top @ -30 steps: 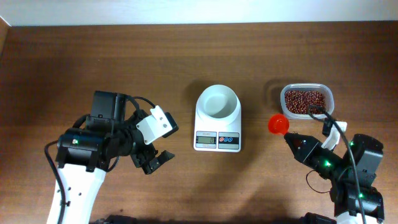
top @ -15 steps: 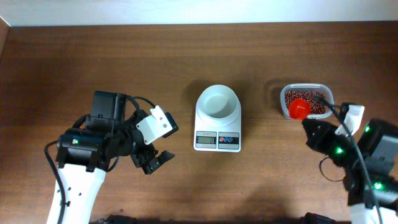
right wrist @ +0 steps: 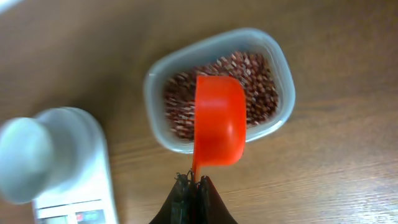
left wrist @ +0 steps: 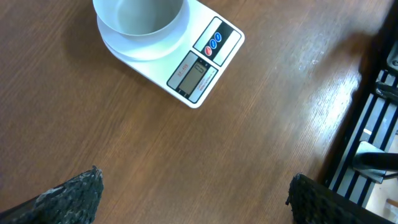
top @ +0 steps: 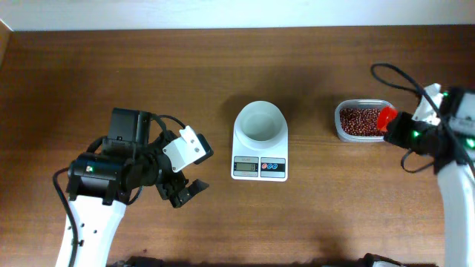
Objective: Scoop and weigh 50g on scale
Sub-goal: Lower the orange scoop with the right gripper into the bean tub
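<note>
Near left: left gripper [top: 185, 193] hovers over the bare table [top: 148, 74], jaws spread wide, gripping nothing.

Centre: scale [top: 260, 157], display and buttons on its near side, white bowl [top: 260, 121] on its far part, inside looks plain white.

Right, level with the bowl: right gripper [right wrist: 192, 186] pinched tight on the handle of a red scoop [right wrist: 219, 121]. The scoop's cup is over the beans [right wrist: 261, 81] in a clear tub [top: 361, 137], toward the tub's right edge. The tub stands right of the scale, apart from it.
</note>
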`<state>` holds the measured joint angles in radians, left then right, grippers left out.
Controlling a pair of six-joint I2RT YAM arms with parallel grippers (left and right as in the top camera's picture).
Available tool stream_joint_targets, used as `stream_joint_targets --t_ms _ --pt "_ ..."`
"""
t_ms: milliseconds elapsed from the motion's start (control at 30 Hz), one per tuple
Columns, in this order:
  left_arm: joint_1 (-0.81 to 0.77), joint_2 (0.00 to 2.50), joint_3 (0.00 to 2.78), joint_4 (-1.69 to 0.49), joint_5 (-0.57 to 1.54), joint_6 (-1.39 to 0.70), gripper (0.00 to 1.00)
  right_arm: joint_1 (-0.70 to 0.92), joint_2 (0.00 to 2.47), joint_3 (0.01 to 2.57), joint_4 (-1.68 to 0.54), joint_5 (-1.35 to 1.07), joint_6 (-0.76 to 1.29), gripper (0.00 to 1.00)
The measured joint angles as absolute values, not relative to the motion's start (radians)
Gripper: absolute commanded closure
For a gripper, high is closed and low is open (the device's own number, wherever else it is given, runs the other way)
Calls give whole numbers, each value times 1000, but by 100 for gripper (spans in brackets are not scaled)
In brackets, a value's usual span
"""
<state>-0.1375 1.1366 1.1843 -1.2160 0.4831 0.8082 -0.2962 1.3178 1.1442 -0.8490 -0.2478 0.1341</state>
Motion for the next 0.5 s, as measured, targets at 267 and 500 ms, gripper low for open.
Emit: stream_joint_targets --t_ms 267,500 --pt "-138 1137 1185 -1216 483 808 1 -233 1478 1144 -748 -73 92 96" --pt "-138 1137 1185 -1216 483 808 1 -132 1572 1145 -698 82 78 96"
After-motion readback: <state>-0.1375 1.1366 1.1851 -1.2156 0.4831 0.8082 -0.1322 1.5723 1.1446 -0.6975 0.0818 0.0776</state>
